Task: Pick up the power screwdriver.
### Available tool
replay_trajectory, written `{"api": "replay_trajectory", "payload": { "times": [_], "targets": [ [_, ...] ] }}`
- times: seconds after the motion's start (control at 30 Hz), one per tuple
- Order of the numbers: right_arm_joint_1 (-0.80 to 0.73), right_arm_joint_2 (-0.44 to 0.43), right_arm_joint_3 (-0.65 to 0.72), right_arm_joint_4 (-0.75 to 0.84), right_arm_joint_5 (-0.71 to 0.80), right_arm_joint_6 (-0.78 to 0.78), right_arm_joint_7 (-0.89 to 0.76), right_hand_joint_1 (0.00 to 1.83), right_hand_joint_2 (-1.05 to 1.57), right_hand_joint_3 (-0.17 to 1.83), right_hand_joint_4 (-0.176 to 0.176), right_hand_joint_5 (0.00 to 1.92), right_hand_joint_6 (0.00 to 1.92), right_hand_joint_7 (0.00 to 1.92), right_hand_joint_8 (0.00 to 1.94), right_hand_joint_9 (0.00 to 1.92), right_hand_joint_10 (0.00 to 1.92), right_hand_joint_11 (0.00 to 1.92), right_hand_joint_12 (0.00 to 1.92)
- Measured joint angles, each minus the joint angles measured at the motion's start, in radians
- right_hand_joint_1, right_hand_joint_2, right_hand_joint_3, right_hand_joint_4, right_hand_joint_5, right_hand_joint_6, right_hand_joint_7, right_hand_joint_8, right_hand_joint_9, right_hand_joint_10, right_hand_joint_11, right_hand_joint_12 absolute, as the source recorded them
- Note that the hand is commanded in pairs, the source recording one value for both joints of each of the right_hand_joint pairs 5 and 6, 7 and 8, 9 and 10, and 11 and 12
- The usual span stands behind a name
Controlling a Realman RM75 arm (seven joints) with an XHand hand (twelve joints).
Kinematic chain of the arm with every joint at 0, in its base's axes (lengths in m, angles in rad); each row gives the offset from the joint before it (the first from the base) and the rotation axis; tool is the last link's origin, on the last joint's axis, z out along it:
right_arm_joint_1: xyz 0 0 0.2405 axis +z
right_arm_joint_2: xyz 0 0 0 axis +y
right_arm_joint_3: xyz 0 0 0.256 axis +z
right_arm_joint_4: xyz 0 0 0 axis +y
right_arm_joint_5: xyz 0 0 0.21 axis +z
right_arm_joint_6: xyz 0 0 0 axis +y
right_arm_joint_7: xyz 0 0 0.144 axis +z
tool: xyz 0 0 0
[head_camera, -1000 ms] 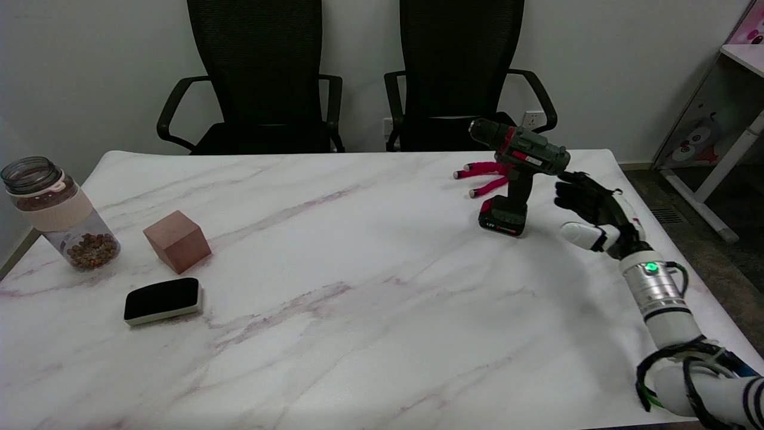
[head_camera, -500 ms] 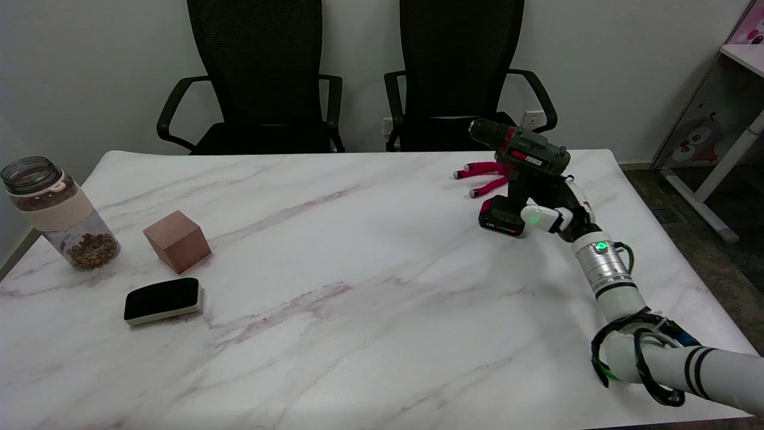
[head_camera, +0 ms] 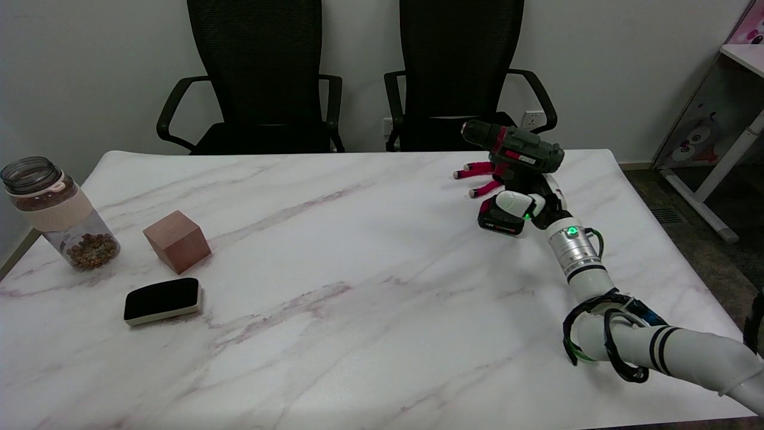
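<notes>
Power screwdriver (head_camera: 512, 148) upright on battery base, chuck pointing left, handle gripped by right hand (head_camera: 531, 200)

A white marble-patterned table (head_camera: 358, 286) is seen carrying a jar (head_camera: 57, 212), wooden cube (head_camera: 177, 240), eraser (head_camera: 162, 300) at left; power screwdriver (head_camera: 513, 176), pink tripod (head_camera: 480, 178) upper right.

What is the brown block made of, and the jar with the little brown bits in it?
The brown block looks like wood or a wood-like material: matte reddish-brown faces with crisp edges and no shine. The jar looks like clear plastic or glass, since the brown bits inside show through its wall; a matte cream band wraps its upper part, maybe silicone.
</notes>
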Motion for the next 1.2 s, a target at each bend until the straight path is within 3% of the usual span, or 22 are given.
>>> {"api": "replay_trajectory", "payload": {
  "times": [0.1, 0.17, 0.27, 0.63, 0.67, 0.73, 0.77, 0.8, 1.03, 1.07, 1.1, 1.2],
  "targets": [
    [0.017, -0.009, -0.006, 0.011, 0.000, -0.008, 0.000, 0.93, -0.25, 0.57, 0.176, 0.55, 0.55, 0.55, 0.55, 0.50, 0.50, 0.51, 0.51],
    [0.025, -0.015, -0.008, 0.017, 0.000, -0.013, 0.000, 0.96, -0.12, 0.47, 0.176, 0.65, 0.65, 0.65, 0.65, 0.75, 0.75, 0.84, 0.84],
    [0.033, -0.020, -0.010, 0.024, 0.000, -0.017, 0.000, 1.00, -0.03, 0.42, 0.176, 0.70, 0.70, 0.70, 0.70, 0.92, 0.92, 1.05, 1.05],
    [0.050, -0.035, -0.011, 0.051, 0.011, -0.029, 0.002, 1.08, 0.20, 0.84, 0.176, 0.90, 0.90, 0.90, 0.90, 1.15, 1.15, 1.16, 1.16],
    [0.051, -0.036, -0.011, 0.054, 0.012, -0.030, 0.004, 1.07, 0.22, 0.87, 0.167, 0.93, 0.93, 0.93, 0.93, 1.18, 1.18, 1.19, 1.19],
    [0.052, -0.037, -0.011, 0.059, 0.014, -0.031, 0.007, 1.07, 0.35, 0.92, 0.031, 1.04, 1.04, 1.04, 1.04, 1.35, 1.35, 1.27, 1.27],
    [0.053, -0.037, -0.011, 0.062, 0.015, -0.032, 0.009, 1.06, 0.41, 0.94, 0.000, 1.11, 1.11, 1.11, 1.11, 1.42, 1.42, 1.30, 1.30],
    [0.054, -0.038, -0.011, 0.064, 0.015, -0.033, 0.011, 1.05, 0.51, 0.93, -0.006, 1.23, 1.23, 1.23, 1.23, 1.51, 1.51, 1.36, 1.36],
    [0.058, -0.041, -0.010, 0.078, 0.018, -0.037, 0.021, 0.99, 0.83, 0.79, 0.026, 1.74, 1.74, 1.74, 1.74, 1.86, 1.86, 1.67, 1.67],
    [0.058, -0.041, -0.010, 0.081, 0.019, -0.037, 0.024, 0.98, 0.84, 0.79, 0.140, 1.76, 1.76, 1.76, 1.76, 1.87, 1.87, 1.68, 1.68],
    [0.059, -0.041, -0.010, 0.082, 0.019, -0.038, 0.026, 0.99, 0.85, 0.78, 0.176, 1.81, 1.81, 1.81, 1.81, 1.88, 1.88, 1.69, 1.69],
    [0.060, -0.042, -0.010, 0.088, 0.021, -0.038, 0.032, 0.98, 0.86, 0.78, 0.176, 1.92, 1.92, 1.92, 1.92, 1.92, 1.92, 1.77, 1.77]
  ]
}}
